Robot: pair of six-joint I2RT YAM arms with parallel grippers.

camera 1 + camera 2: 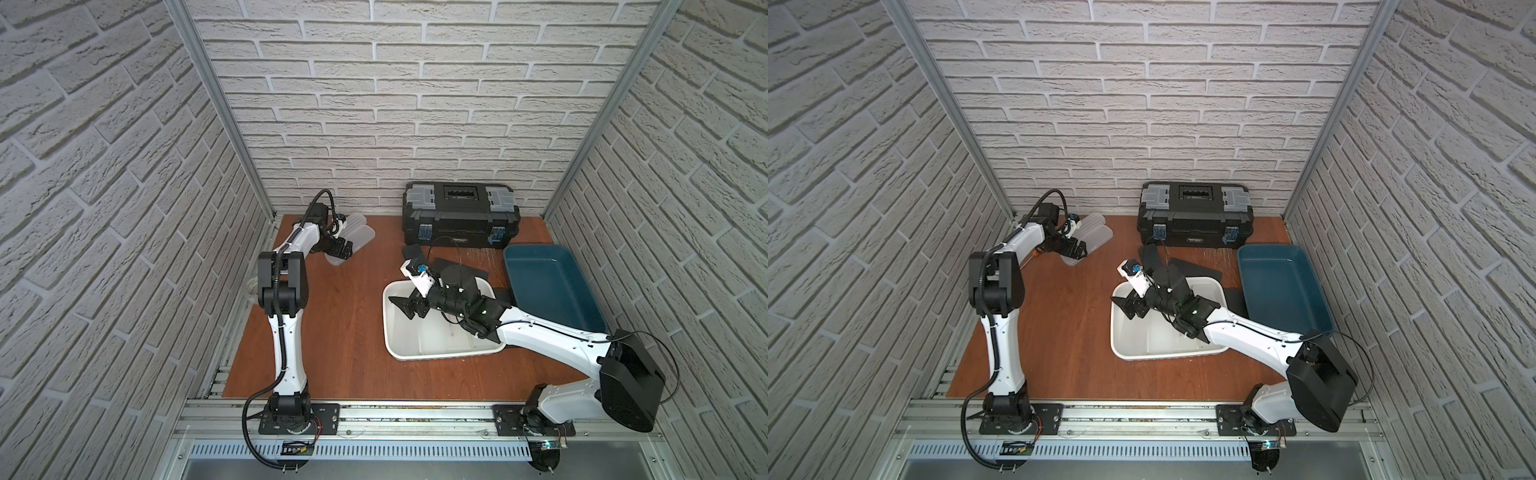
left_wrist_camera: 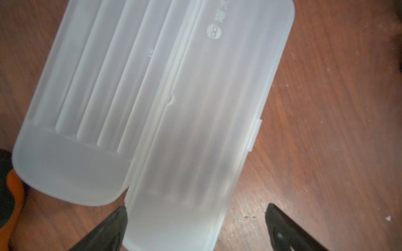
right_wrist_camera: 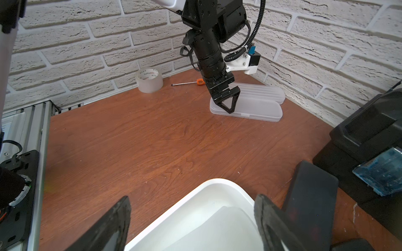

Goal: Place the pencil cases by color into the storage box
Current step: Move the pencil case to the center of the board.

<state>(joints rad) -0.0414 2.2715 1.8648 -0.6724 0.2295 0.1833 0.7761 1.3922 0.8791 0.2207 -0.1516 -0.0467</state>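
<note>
Two frosted white pencil cases lie side by side at the back left, one ribbed [image 2: 97, 87] and one smooth [image 2: 206, 130]. My left gripper [image 2: 196, 207] hangs open over the near end of the smooth case [image 1: 361, 241], one finger at each side and not pressing it. My right gripper [image 3: 192, 197] is open and holds nothing, above the far left corner of the white storage box [image 1: 392, 332]. A frosted case [image 3: 217, 230] lies inside that box. Black pencil cases [image 1: 411, 252] [image 3: 309, 195] lie on the table behind it.
A teal box [image 1: 552, 286] stands to the right of the white one. A shut black toolbox [image 1: 459, 216] sits against the back wall. A clear tape roll [image 3: 149, 81] and an orange-handled screwdriver [image 3: 189, 83] lie along the left wall, near the frosted cases.
</note>
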